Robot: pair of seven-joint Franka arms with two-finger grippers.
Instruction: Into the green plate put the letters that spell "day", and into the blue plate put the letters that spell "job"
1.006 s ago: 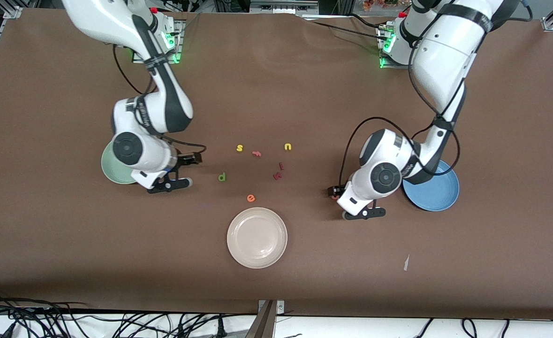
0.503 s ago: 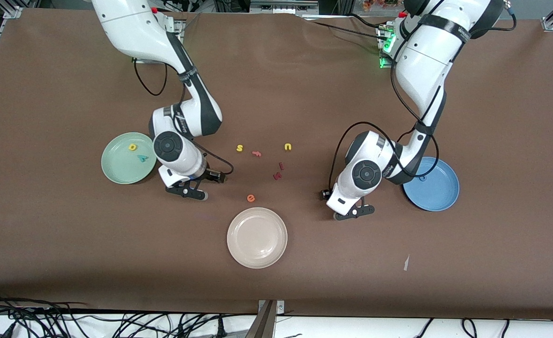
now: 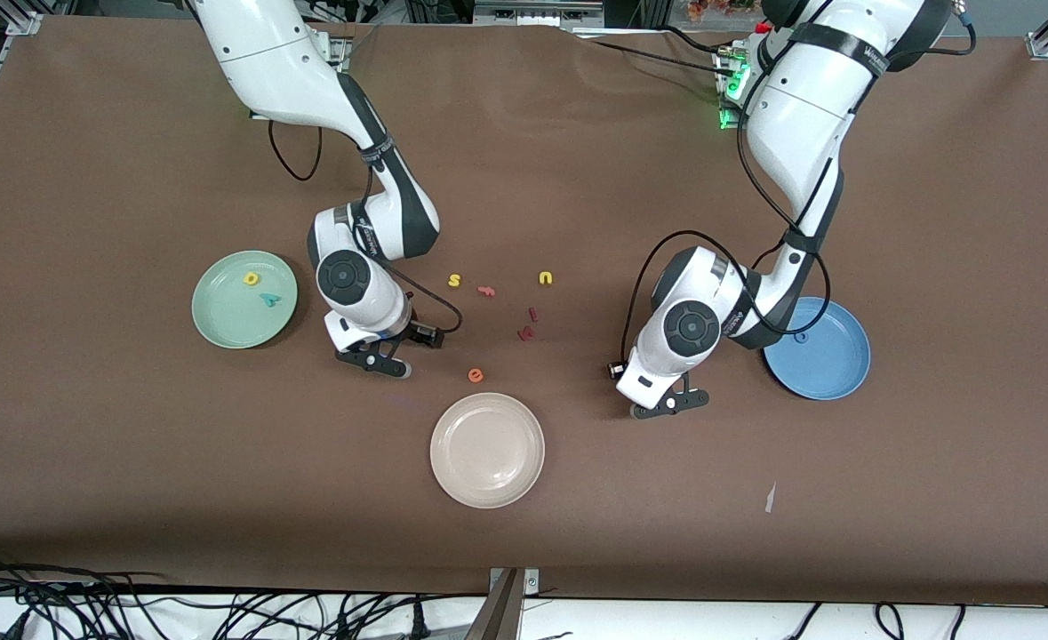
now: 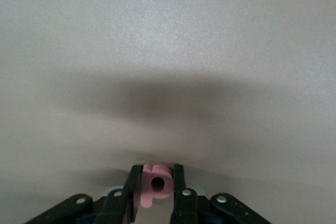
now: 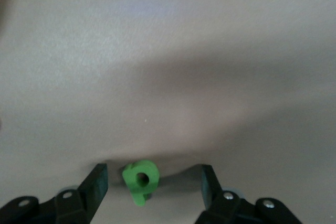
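Note:
My left gripper [image 4: 157, 174] is shut on the salmon "b" [image 4: 157, 184], low at the table between the blue plate [image 3: 830, 364] and the loose letters; in the front view the hand [image 3: 661, 400] hides it. A small ring, perhaps the "o" [image 3: 799, 338], shows in that plate. The "j" is out of view. My right gripper [image 5: 153, 171] stands open around the green "d" [image 5: 140, 179], which lies on the table apart from both fingers. In the front view this gripper [image 3: 380, 356] is beside the green plate [image 3: 230, 320], which holds the yellow "a" [image 3: 251, 278] and teal "y" [image 3: 269, 299].
Loose letters lie between the arms: a yellow "s" [image 3: 454, 281], a salmon "f" [image 3: 486, 291], a yellow "u" [image 3: 545, 278], dark red pieces [image 3: 528, 331] and an orange "e" [image 3: 476, 375]. A cream plate [image 3: 486, 450] sits nearer the camera. A white scrap [image 3: 770, 498] lies toward the left arm's end.
My right arm has swung from over the green plate to the "d", uncovering the "a" and "y". My left gripper has closed on the "b" and shifted slightly toward the table's middle.

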